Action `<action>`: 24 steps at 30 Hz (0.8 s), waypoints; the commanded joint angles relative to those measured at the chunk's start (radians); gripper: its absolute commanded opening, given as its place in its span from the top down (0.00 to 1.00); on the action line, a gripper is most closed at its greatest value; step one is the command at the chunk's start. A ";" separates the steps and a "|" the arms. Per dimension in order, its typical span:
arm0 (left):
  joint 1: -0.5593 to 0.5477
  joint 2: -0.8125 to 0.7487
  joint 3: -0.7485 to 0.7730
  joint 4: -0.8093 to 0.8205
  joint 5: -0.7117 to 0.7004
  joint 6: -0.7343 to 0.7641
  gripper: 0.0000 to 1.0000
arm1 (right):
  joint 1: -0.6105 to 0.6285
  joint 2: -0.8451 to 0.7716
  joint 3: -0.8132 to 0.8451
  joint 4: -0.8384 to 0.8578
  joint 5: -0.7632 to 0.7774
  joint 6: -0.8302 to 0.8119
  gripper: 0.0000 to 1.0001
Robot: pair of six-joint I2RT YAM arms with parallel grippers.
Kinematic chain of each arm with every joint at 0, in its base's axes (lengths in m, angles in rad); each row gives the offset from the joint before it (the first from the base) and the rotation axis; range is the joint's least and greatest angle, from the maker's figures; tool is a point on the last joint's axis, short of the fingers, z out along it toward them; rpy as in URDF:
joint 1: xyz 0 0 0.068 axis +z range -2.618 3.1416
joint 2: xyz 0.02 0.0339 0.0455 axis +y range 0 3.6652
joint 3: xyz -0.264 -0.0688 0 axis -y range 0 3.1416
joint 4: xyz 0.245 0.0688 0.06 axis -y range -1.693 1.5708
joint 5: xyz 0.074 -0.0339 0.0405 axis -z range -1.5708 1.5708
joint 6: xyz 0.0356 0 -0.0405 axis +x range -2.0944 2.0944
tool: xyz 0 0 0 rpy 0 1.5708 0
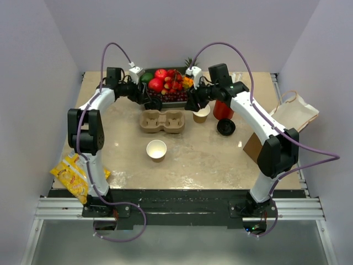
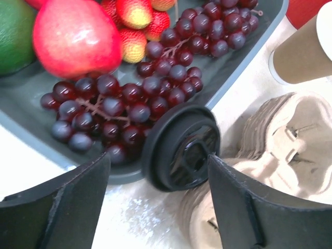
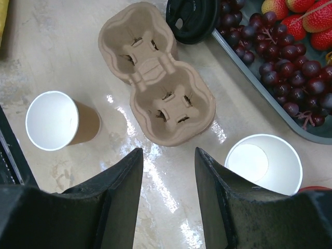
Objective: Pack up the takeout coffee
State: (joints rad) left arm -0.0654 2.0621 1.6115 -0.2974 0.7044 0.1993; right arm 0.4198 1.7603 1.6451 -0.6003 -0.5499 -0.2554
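Note:
Two kraft-brown paper cups stand open and lidless: one (image 1: 156, 149) (image 3: 52, 120) in front of the tan two-hole carrier (image 1: 164, 121) (image 3: 155, 78), the other (image 1: 202, 114) (image 3: 264, 162) to the carrier's right. A black lid (image 2: 181, 148) (image 3: 193, 18) leans on edge against the fruit tray's rim. My left gripper (image 2: 158, 158) (image 1: 150, 102) is open and straddles that lid; its right fingertip is at the lid's rim, and a gap remains on the left. A second black lid (image 1: 226, 127) lies flat near the red cup. My right gripper (image 3: 167, 153) (image 1: 193, 105) hangs open over bare table, holding nothing.
A grey tray (image 2: 31, 119) of grapes, apples and strawberries sits at the back centre. The red cup (image 1: 222, 109) stands to the right of the right paper cup. A paper bag (image 1: 298, 110) and a brown box (image 1: 252, 146) lie at the right, and a yellow packet (image 1: 74, 174) at the front left.

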 commanded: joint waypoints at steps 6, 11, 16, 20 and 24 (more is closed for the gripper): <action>0.024 0.093 0.090 -0.060 0.150 0.046 0.32 | -0.004 -0.021 0.053 -0.007 -0.028 -0.018 0.52; 0.026 0.119 0.111 -0.056 0.216 0.035 0.42 | -0.006 -0.027 0.045 -0.010 -0.025 -0.022 0.52; 0.024 0.121 0.119 -0.071 0.250 0.041 0.62 | -0.006 -0.042 0.019 -0.003 -0.022 -0.022 0.52; 0.024 0.086 0.084 -0.060 0.264 0.054 0.70 | -0.006 -0.047 0.009 0.004 -0.021 -0.019 0.52; 0.026 0.033 0.039 -0.002 0.254 0.026 0.72 | -0.006 -0.041 0.013 0.008 -0.024 -0.016 0.52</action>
State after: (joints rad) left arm -0.0414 2.1788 1.6798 -0.3637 0.9237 0.2287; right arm 0.4179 1.7603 1.6543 -0.6132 -0.5636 -0.2630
